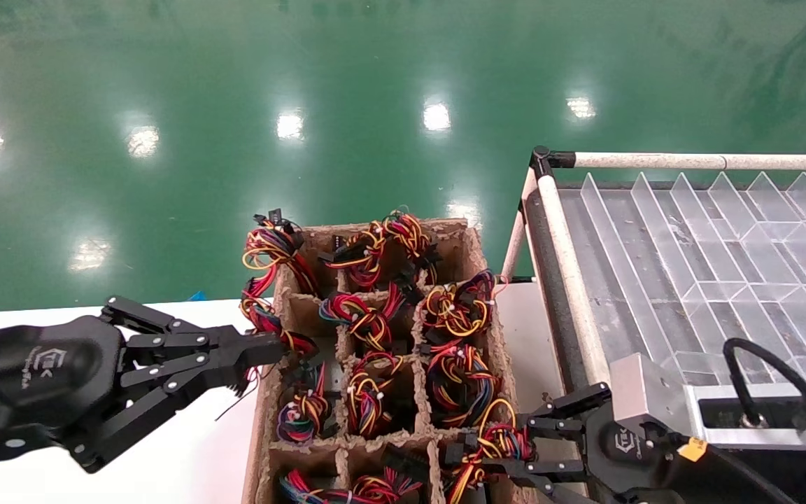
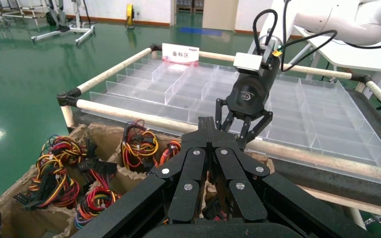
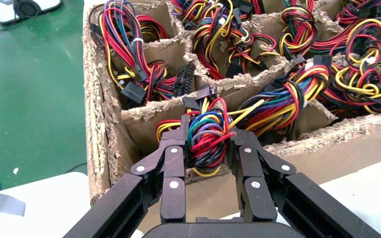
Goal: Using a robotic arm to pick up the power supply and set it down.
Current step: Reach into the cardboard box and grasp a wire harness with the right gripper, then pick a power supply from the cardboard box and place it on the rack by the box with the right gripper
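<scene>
Nearest, at the left: black multi-fingered left gripper (image 1: pixel 263 348), fingers pressed together and empty, tips just beside the left wall of the brown pulp-cardboard divided carton (image 1: pixel 261 420). Hung over the white table (image 1: pixel 186 455); looked idle.

Further right, inside the carton: compartments stuffed with coiled red, yellow, orange and black wires. Showed a grey metal surface between the coils; presumably the case of a power supply.

Right again, at the carton's near right corner: black right gripper (image 1: pixel 494 451), fingers closing either side of 1 multicoloured wire bundle (image 3: pixel 206 144). Looked not yet grasped or lifted, not clear of its compartment.

Far right: clear plastic divided tray (image 1: pixel 690 238). Judged early: lift, carry and set-down all left.
</scene>
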Controlling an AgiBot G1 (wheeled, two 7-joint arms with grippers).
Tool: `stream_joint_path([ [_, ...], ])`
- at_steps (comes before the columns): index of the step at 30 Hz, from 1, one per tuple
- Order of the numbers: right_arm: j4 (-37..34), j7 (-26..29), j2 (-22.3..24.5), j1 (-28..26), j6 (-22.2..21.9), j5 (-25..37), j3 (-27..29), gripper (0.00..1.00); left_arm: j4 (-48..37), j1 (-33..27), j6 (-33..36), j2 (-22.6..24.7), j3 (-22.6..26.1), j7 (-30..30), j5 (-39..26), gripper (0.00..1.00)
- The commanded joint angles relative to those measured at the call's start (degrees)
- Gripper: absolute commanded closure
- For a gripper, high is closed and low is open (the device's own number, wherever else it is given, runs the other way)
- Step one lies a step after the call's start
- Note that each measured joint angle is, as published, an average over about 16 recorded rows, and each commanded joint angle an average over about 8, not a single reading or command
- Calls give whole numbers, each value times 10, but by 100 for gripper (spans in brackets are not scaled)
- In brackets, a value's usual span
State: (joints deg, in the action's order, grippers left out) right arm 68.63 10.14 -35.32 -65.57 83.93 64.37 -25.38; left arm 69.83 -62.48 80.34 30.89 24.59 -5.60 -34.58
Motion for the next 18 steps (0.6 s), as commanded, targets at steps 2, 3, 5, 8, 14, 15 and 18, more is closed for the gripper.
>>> stream_joint_path([
  [2,3,2,3,-1,0,-1,1,100,0,0,0,0,0,0,0,100],
  [3,4,2,4,-2,1,-2,2,100,0,0,0,0,0,0,0,100],
  [5,7,3,5,-3,2,-5,4,100,0,0,0,0,0,0,0,100],
  [8,10,6,8,-8,6,-12,7,100,0,0,0,0,0,0,0,100],
  [14,20,22,15,-35,20,-37,20,100,0,0,0,0,0,0,0,100],
  [15,21,26,16,-41,23,-43,23,100,0,0,0,0,0,0,0,100],
  [18,26,38,22,-61,31,-62,32,100,0,0,0,0,0,0,0,100],
])
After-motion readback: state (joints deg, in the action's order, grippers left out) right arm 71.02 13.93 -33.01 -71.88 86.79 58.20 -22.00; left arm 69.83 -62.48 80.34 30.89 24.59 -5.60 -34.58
